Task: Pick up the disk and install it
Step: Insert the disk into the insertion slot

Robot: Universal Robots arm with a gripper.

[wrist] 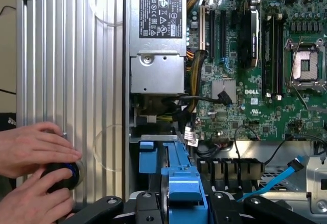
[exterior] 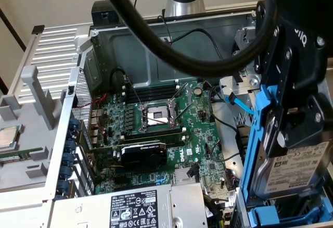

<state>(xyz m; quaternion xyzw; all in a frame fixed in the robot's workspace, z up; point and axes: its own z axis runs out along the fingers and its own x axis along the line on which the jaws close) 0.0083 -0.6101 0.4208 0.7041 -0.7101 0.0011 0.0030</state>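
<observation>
Gripping the one disk (exterior: 301, 169) between them, my two fingers (wrist: 220, 206) are closed to the width of its bright blue carrier rails, one black finger on each side, so my single gripper (exterior: 291, 134) has it firmly in hold. The disk stands on edge, slightly tilted, with its white barcode label facing the exterior camera. It is at the edge of the computer case (exterior: 130, 46) on the exterior view's right, its lower end at the blue drive bay (exterior: 270, 215); I cannot tell whether they touch. One blue cable (exterior: 240, 104) hangs just beside the disk. Further out, one motherboard (exterior: 203, 150) lies on the case floor, carrying one open processor socket (exterior: 157, 116) and one black graphics card (exterior: 143, 154). One grey power-supply box (exterior: 151, 207) sits along the case's near edge. Outside the case, one loose processor chip (exterior: 7, 136) rests on a grey tray (exterior: 31, 108). From the wrist camera I count two hands of a person, one hand (wrist: 33, 147) and a second hand (wrist: 28, 201), cupping one dark round knob (wrist: 64, 175) on the ribbed grey panel (wrist: 76, 55).
</observation>
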